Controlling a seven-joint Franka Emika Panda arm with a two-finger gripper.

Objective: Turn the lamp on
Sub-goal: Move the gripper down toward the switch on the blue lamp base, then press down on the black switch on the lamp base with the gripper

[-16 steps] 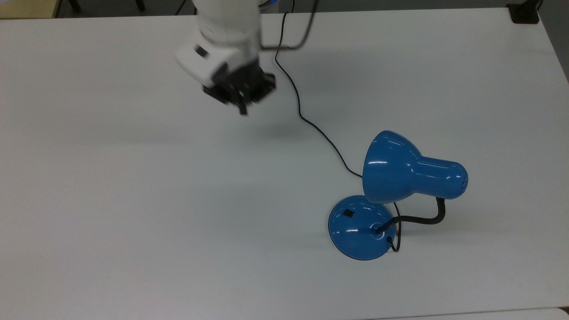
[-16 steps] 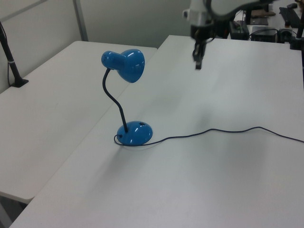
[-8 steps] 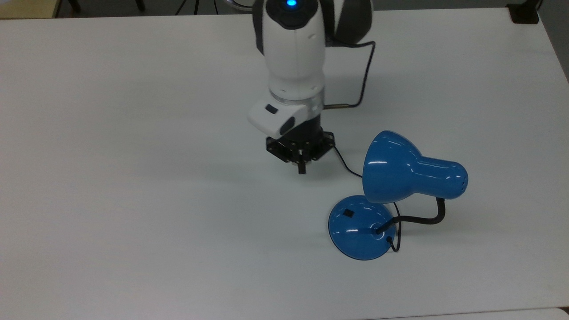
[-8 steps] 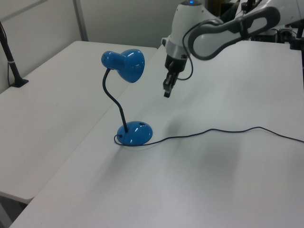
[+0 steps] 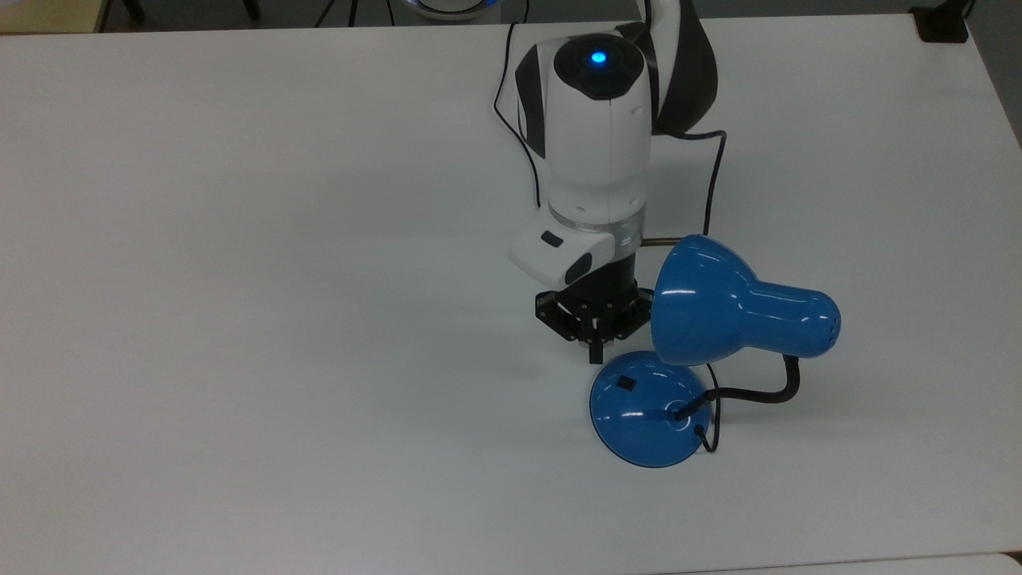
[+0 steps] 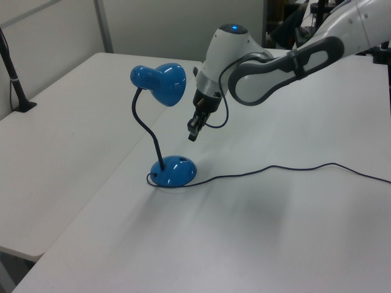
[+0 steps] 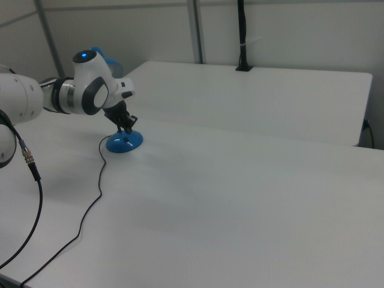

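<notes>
The lamp stands on the white table, with its glossy blue shade (image 5: 718, 307) over a round blue base (image 5: 647, 411) that carries a small black switch (image 5: 627, 384). A black gooseneck (image 6: 146, 131) joins base (image 6: 174, 172) and shade (image 6: 160, 80). My gripper (image 5: 595, 354) points down with its fingers shut and nothing in them. It hangs just above and beyond the base's edge, close beside the shade's rim. In the left view the gripper (image 6: 192, 135) is above the base, to the shade's right. In the right view the gripper (image 7: 128, 128) hovers over the base (image 7: 125, 142).
The lamp's thin black cord (image 6: 275, 168) trails across the table towards the arm's side. A second table (image 6: 67, 116) adjoins behind the lamp, with a black clamped post (image 6: 15, 79). A black block (image 5: 942, 24) sits at the table's far corner.
The arm has swung from the top view's upper left down and right to the lamp, and lowered. The gripper now hangs next to the base. The lamp has not moved.
</notes>
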